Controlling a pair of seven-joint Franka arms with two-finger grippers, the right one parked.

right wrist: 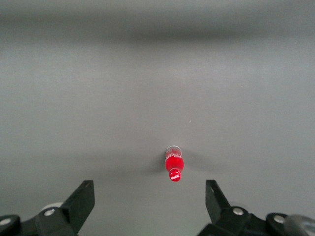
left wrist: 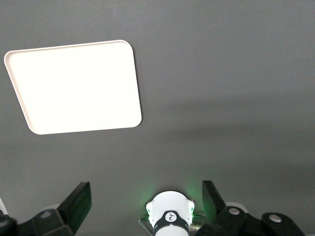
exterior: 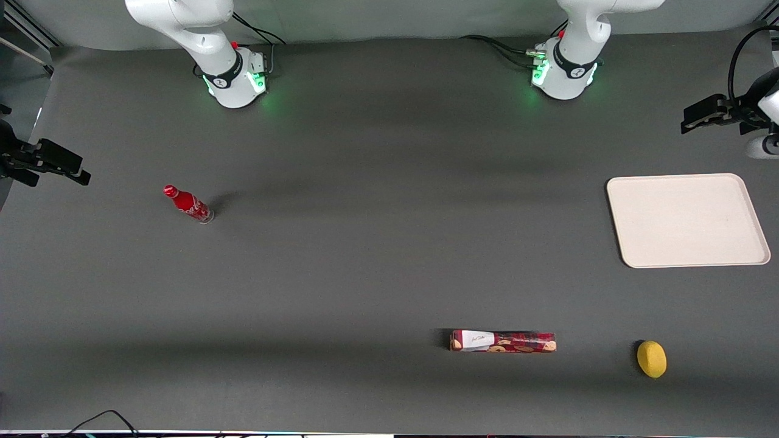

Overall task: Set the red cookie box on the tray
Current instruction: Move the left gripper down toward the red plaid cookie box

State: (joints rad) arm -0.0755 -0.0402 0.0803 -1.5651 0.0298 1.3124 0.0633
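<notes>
Hovering high above the tray [left wrist: 74,86], fingers spread: the empty hand [left wrist: 146,200].

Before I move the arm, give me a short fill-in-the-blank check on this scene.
1. The tray holds ____.
2. The red cookie box lies on the ____.
3. The thing lying nearest the box is a yellow ____.
4. The tool, high above the table beside the tray, has its fingers ____.

Missing: nothing; table; lemon; open

Open, empty claw [left wrist: 146,199] above tray [left wrist: 29,120].
</notes>
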